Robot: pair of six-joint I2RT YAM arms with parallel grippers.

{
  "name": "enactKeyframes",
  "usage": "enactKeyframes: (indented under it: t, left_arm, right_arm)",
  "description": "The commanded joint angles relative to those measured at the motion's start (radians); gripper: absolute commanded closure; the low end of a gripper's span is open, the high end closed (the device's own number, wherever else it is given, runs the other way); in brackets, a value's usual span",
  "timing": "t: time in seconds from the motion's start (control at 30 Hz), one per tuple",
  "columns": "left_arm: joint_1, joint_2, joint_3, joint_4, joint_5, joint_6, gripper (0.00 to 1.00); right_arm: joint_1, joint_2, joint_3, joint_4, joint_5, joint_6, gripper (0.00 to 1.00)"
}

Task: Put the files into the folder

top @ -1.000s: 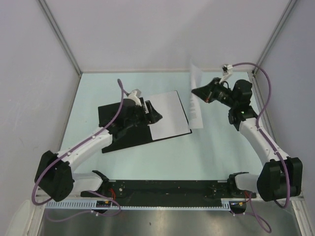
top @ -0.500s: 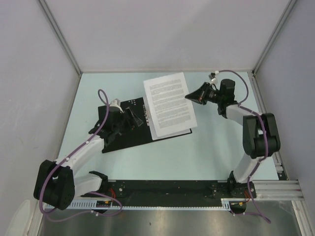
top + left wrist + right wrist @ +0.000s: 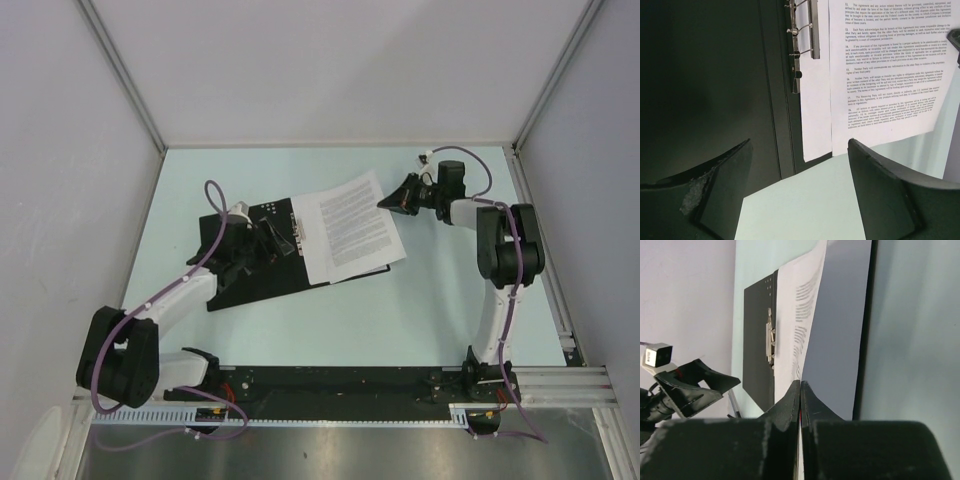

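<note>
The folder (image 3: pixel 240 275) lies open on the table, black inside up, with its metal clip (image 3: pixel 297 232) along the spine; its red outside is hidden. A blank white sheet (image 3: pixel 335 265) lies on its right half. My right gripper (image 3: pixel 392 200) is shut on the right edge of a printed sheet (image 3: pixel 355 225) and holds it slanted over the blank one. In the right wrist view the gripper (image 3: pixel 800 386) pinches that sheet (image 3: pixel 802 325) edge-on. My left gripper (image 3: pixel 268 240) is open and empty above the folder by the clip; the left wrist view shows the clip (image 3: pixel 803 30) and the printed sheet (image 3: pixel 885 65).
Pale walls with metal corner posts (image 3: pixel 125 75) close in the table on three sides. A black rail (image 3: pixel 330 385) with the arm bases runs along the near edge. Purple cables (image 3: pixel 212 205) loop off both arms.
The right gripper has swung the printed sheet from upright at the right down over the folder's right half, then lowered and turned it. The left gripper drew back slightly left.
</note>
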Motion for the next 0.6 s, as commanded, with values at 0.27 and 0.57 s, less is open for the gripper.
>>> enactKeyframes:
  t: [0.27, 0.57]
  left_arm:
    - [0.019, 0.006, 0.054, 0.044, 0.022, -0.007, 0.18]
    - [0.028, -0.006, 0.048, 0.039, 0.028, 0.005, 0.17]
  right_arm:
    - [0.035, 0.108, 0.142, -0.018, 0.015, -0.088, 1.0]
    - [0.075, 0.109, 0.151, -0.039, 0.038, -0.098, 1.0]
